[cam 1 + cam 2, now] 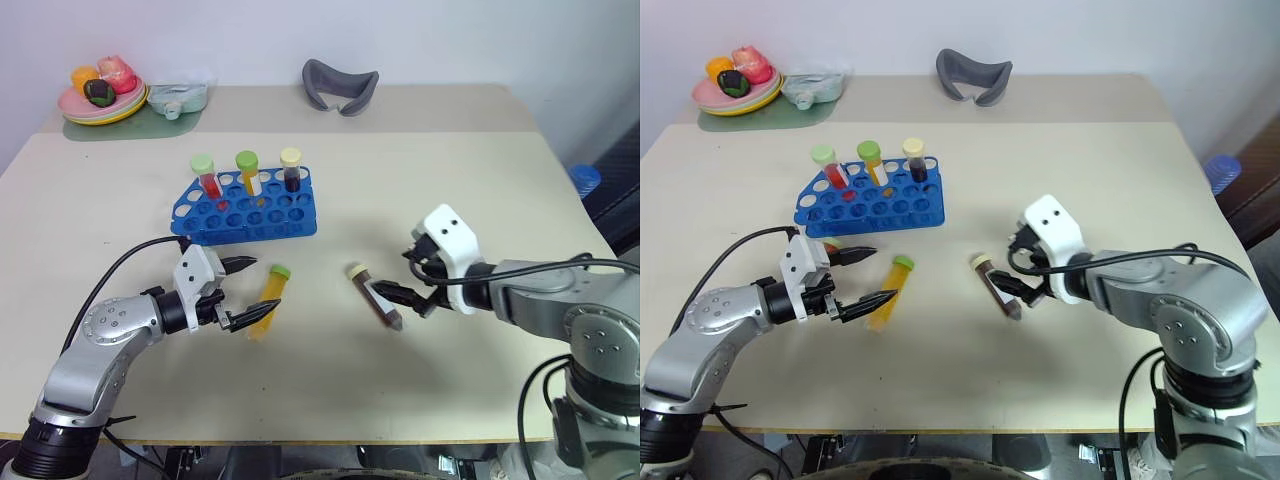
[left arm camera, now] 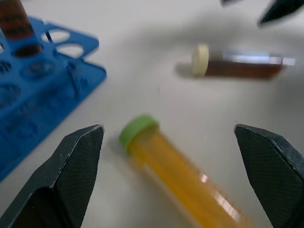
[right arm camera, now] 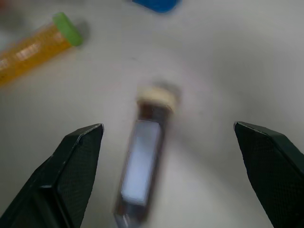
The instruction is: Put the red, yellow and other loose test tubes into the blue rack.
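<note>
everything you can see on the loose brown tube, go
The brown tube is clear plastic with dark brown liquid, a pale-yellow cap, a white label along its side and a cone tip. It lies flat on the table, cap toward the blue rack. The open right gripper straddles its tip end; contact unclear.

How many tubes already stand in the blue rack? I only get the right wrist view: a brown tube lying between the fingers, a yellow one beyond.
Observer: Three. A red tube, a standing yellow tube and a dark tube are in the far row of the blue rack.
Operator: Where's the left gripper?
Observer: The left gripper is open, with the lying yellow tube between its fingers, not gripped.
Operator: Anything else on the table?
Observer: A grey curved object lies at the far edge.
</note>
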`<state>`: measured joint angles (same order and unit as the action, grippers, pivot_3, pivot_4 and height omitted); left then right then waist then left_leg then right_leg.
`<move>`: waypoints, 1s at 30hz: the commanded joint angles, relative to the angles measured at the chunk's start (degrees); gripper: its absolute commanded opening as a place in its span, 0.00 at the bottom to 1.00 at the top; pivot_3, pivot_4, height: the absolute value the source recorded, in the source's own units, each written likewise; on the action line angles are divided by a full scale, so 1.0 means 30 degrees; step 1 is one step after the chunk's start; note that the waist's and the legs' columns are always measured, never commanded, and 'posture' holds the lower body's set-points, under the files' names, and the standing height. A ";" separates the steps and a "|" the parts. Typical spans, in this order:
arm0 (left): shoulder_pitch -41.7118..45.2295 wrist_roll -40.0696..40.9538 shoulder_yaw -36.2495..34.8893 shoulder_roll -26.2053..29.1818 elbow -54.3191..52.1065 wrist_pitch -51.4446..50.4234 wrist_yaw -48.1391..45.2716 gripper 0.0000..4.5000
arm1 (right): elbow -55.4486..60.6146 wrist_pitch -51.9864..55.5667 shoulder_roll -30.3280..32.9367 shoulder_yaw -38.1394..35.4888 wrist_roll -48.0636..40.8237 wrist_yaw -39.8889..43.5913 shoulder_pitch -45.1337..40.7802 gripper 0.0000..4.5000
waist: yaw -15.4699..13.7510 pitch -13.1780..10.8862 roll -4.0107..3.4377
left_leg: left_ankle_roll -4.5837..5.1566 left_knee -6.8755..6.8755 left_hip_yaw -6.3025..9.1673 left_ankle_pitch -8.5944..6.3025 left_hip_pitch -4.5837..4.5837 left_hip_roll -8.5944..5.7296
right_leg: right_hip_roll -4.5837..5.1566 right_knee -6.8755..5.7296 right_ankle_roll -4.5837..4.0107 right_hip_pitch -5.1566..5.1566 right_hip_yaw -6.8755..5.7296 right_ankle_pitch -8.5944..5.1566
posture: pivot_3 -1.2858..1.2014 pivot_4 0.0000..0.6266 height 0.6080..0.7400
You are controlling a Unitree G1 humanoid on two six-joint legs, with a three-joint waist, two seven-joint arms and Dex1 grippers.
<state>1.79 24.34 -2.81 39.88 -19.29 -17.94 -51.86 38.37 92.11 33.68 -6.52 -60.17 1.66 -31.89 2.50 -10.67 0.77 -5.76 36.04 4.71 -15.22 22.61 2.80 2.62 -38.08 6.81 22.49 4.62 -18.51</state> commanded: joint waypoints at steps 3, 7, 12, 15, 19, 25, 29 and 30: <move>0.0299 -0.0450 -0.0340 0.0075 0.0694 0.1585 -0.0549 1.00 | -0.3143 0.0131 -0.0050 0.1427 -0.6396 -0.8082 -0.1278 1.00 | 0.0014 0.0000 0.0002 | 0.0002 0.0004 -0.0001 -0.0001 0.0012 -0.0001 | 0.0007 0.0000 0.0001 0.0005 -0.0001 0.0000 | 0.52 0.24 1.00; -0.0062 -0.0665 -0.0499 0.0105 0.0730 0.2083 -0.0553 1.00 | -0.5355 -0.3915 0.3256 0.5746 -1.4970 -1.4862 -0.2616 1.00 | 0.0044 -0.0012 -0.0019 | 0.0007 0.0006 -0.0001 -0.0002 0.0035 0.0003 | 0.0009 -0.0010 0.0002 0.0033 -0.0002 0.0001 | 0.52 0.24 1.00; -0.0875 -0.0640 -0.0732 -0.0072 0.0277 0.2392 -0.0217 1.00 | -0.6198 -0.6677 0.5159 1.0179 -1.7610 -1.7447 -0.4506 1.00 | 0.0233 -0.0012 -0.0016 | 0.0030 0.0019 0.0003 -0.0013 0.0045 0.0017 | -0.0008 -0.0014 0.0001 0.0045 -0.0001 0.0000 | 0.52 0.24 1.00; -0.1200 -0.0580 -0.0879 -0.0223 0.0103 0.2469 0.0125 1.00 | -0.6543 -0.7269 0.5089 1.1457 -1.7610 -1.7505 -0.5081 1.00 | 0.0252 -0.0013 -0.0018 | 0.0030 0.0024 0.0009 -0.0013 0.0060 0.0017 | -0.0006 -0.0015 0.0002 0.0052 -0.0002 0.0000 | 0.52 0.24 1.00; -0.1299 -0.0504 -0.0975 -0.0300 -0.0013 0.2472 0.0311 1.00 | -0.7522 -0.7591 0.4524 1.2529 -1.7610 -1.8095 -0.5662 1.00 | 0.0238 -0.0012 -0.0017 | 0.0029 0.0033 0.0012 -0.0012 0.0097 0.0017 | -0.0006 -0.0019 0.0002 0.0083 -0.0005 0.0001 | 0.52 0.24 1.00; -0.1251 -0.0453 -0.1080 -0.0387 -0.0017 0.2509 0.0575 1.00 | -0.9018 -0.7711 0.4023 1.3235 -1.7610 -2.0261 -0.5852 1.00 | 0.0219 -0.0010 -0.0022 | 0.0029 0.0034 0.0012 -0.0012 0.0134 0.0017 | -0.0006 -0.0020 0.0002 0.0118 -0.0006 0.0001 | 0.52 0.24 1.00; -0.1142 -0.0492 -0.1065 -0.0473 0.0087 0.2567 0.0631 1.00 | -0.9273 -0.7672 0.3859 1.3235 -1.7610 -2.0846 -0.5631 1.00 | 0.0193 -0.0008 -0.0019 | 0.0029 0.0041 0.0017 -0.0012 0.0159 0.0016 | -0.0006 -0.0024 0.0002 0.0139 -0.0012 0.0002 | 0.52 0.24 1.00; -0.1106 -0.0514 -0.1030 -0.0504 0.0112 0.2595 0.0652 1.00 | -0.9345 -0.7657 0.3898 1.3255 -1.7610 -2.1039 -0.5631 1.00 | 0.0184 -0.0008 -0.0020 | 0.0029 0.0044 0.0018 -0.0012 0.0159 0.0016 | -0.0006 -0.0026 0.0002 0.0139 -0.0012 0.0002 | 0.52 0.24 1.00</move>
<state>-1.97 22.53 -4.31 38.47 -17.66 -11.64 -49.97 10.91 69.40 45.18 33.28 -112.80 -60.12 -48.49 3.05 -10.69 0.71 -5.67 36.18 4.76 -15.25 23.09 2.85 2.60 -38.16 6.81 22.90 4.59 -18.51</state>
